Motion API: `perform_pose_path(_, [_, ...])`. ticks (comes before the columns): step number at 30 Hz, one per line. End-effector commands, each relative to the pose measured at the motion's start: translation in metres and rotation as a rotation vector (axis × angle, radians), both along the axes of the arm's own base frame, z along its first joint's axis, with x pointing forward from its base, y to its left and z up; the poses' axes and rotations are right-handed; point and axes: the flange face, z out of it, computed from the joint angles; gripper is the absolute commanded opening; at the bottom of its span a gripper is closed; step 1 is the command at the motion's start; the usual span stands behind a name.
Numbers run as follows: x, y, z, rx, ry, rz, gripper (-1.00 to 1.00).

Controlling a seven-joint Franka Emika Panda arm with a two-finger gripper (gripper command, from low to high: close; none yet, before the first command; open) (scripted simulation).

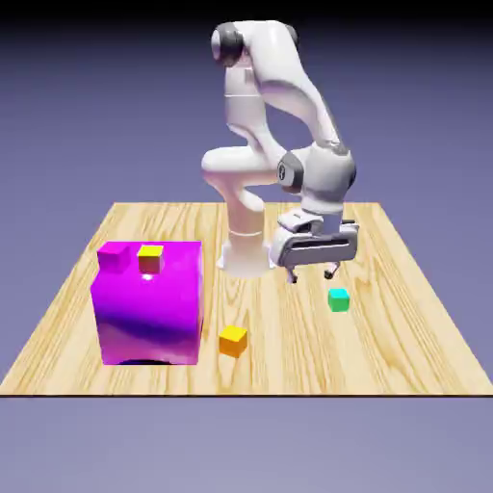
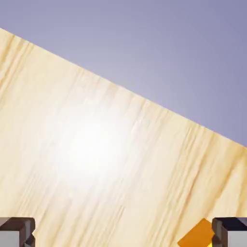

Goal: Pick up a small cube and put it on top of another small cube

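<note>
Up and left of teal-green cube: open tool, empty.

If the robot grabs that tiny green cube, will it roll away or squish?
The teal-green cube probably won't roll: its faces are flat and it sits squarely on the table. It looks solid with crisp edges, so it likely won't squish. Being so tiny, it's probably light, and a nudge from one side might slide it across the smooth wood.

- big magenta block: 1
- small magenta cube: 1, on the block's top
- yellow cube: 1, also on top
- orange cube: 1
- teal-green cube: 1
- wooden table: 1
- gripper: 1
</note>
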Motion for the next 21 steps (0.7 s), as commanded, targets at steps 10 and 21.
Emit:
perform_pose_path(10, [-0.055,0.087,-0.097,-0.36,0.391,0.275,0.0])
perform_pose_path(21, [-0.138,0.156,-0.172,-0.77,0.636,0.593,0.0])
